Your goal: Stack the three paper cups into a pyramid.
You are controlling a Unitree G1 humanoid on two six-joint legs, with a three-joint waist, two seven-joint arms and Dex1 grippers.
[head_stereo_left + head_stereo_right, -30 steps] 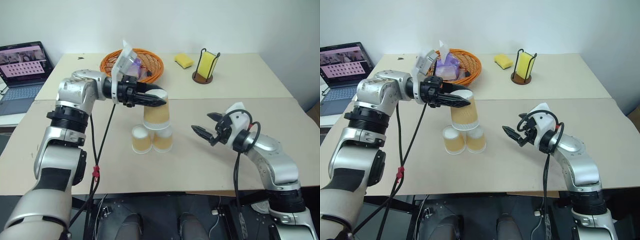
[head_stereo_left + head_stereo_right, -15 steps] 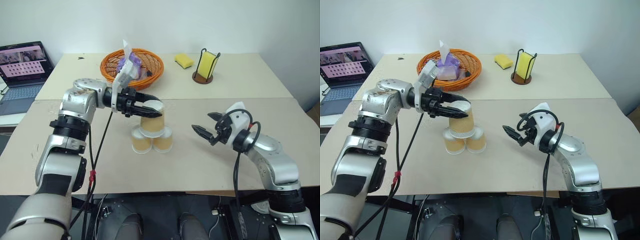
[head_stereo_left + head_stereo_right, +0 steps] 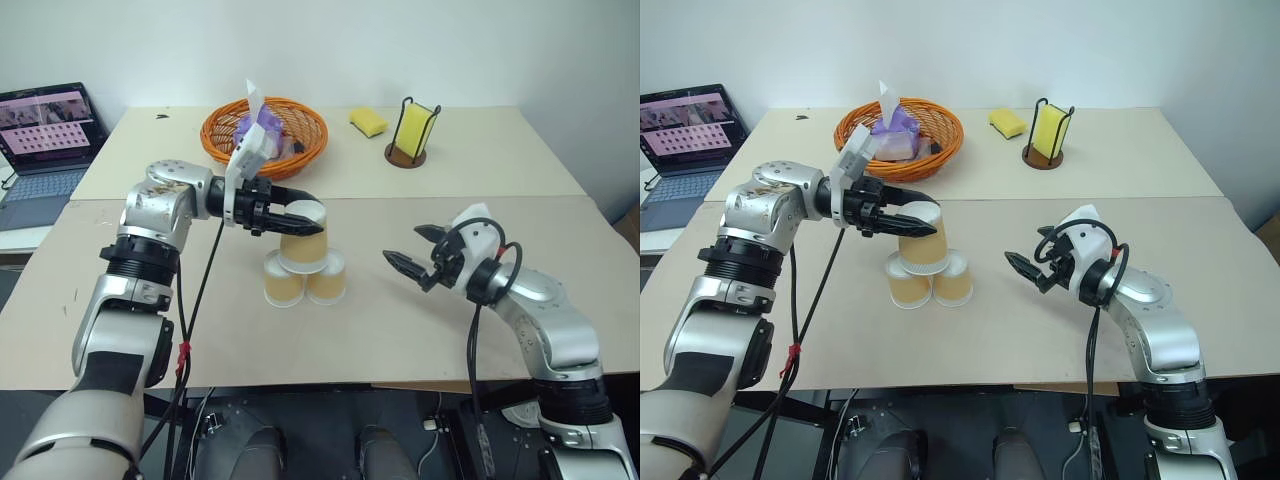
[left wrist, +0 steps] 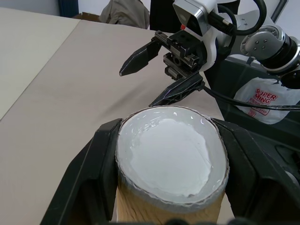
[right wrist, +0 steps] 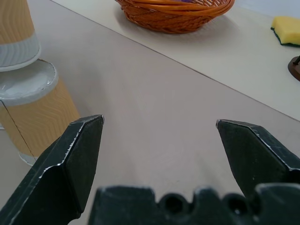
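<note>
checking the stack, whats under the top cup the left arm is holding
Two upside-down paper cups stand side by side under the top cup: the left base cup and the right base cup. The top cup's rim hides most of their flat bottoms, and it rests on them.

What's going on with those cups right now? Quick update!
Left gripper shut on top cup, seated on two base cups. Right gripper open, empty, beside the stack. Nothing in the way.

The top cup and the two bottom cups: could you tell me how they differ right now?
The top cup is clamped between the left gripper's fingers; the two bottom cups are untouched. The top cup rests across both; they stand side by side on the table. All are inverted, tan, white-based.
</note>
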